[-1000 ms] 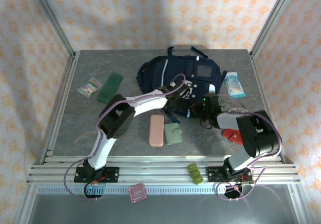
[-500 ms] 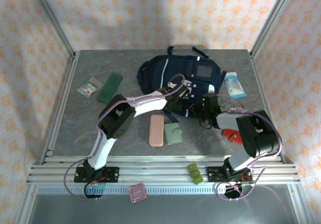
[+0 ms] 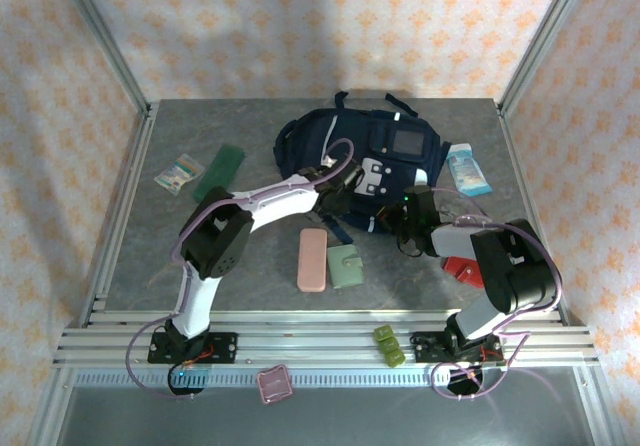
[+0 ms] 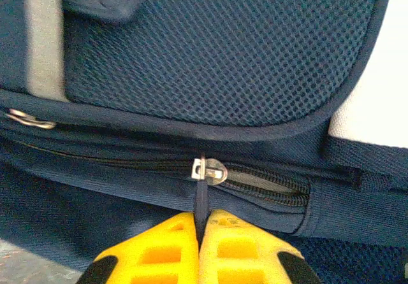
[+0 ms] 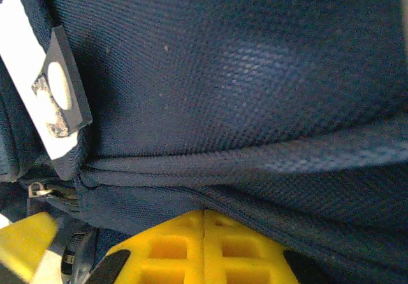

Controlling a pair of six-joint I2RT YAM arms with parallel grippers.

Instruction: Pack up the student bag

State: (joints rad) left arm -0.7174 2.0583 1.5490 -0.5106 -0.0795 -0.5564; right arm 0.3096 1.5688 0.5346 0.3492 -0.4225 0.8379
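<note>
Two grippers clenched: left gripper point(image 4: 199, 234) pinching zipper pull point(image 4: 202, 201), right gripper point(image 5: 203, 236) closed against student bag point(image 3: 310, 141), table point(image 3: 170, 261) 1 o'clock. Patch point(image 5: 62, 83) emblem unreadable. Bare tabletop toward 8 o'clock.

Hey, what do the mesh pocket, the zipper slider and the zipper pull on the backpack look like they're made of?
Mesh pocket on the backpack: navy knitted synthetic fabric, matte, by its open honeycomb holes. Zipper slider: likely metal, silvery with bright glints. Zipper pull: a thin dark cord or strap, probably fabric; too narrow to be sure.
</note>
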